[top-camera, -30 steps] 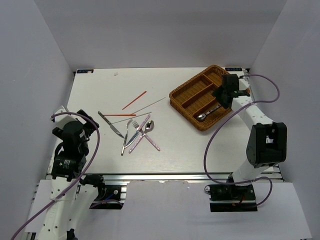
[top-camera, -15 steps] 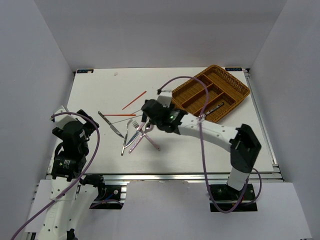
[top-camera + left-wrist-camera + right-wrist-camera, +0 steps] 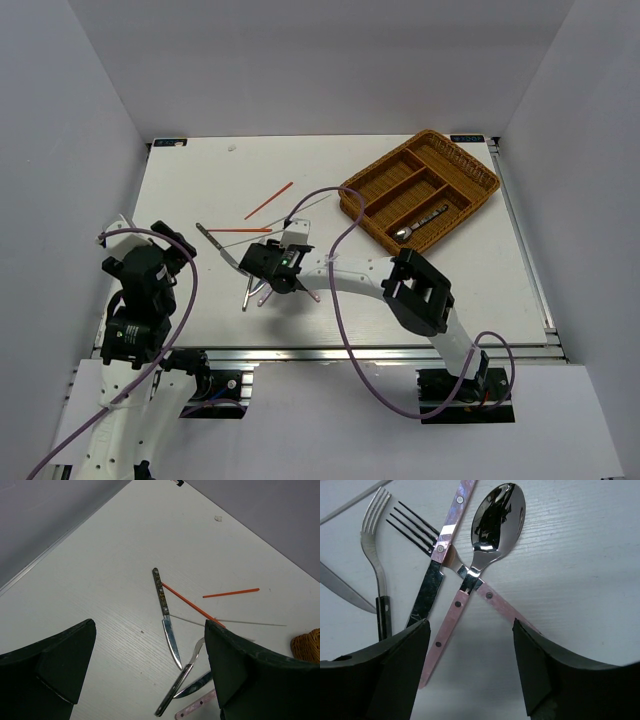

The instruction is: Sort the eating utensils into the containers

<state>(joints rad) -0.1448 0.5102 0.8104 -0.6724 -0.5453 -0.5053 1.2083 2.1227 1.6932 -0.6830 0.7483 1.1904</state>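
Note:
The utensils lie in a loose pile left of centre. My right gripper (image 3: 272, 275) is open and empty, low over the pile. In the right wrist view it (image 3: 470, 680) straddles the handle of a pink-handled spoon (image 3: 495, 515), which crosses a pink-handled fork (image 3: 415, 527) beside a pink-handled knife (image 3: 427, 597). A silver fork (image 3: 376, 535) lies to the left. My left gripper (image 3: 170, 248) is open and empty at the left edge. It (image 3: 150, 690) looks at a dark-handled knife (image 3: 167, 620), red chopsticks (image 3: 192, 607) and a pale chopstick (image 3: 240, 622). The wicker tray (image 3: 470, 185) holds one spoon (image 3: 420, 225).
A red chopstick (image 3: 268, 200) and a pale chopstick (image 3: 305, 207) lie between the pile and the tray. The right arm stretches across the table's middle. White walls close in the table on three sides.
My right gripper has swung from the tray across to the pile and come down over it, open. A spoon stays in the tray. The left arm has barely moved.

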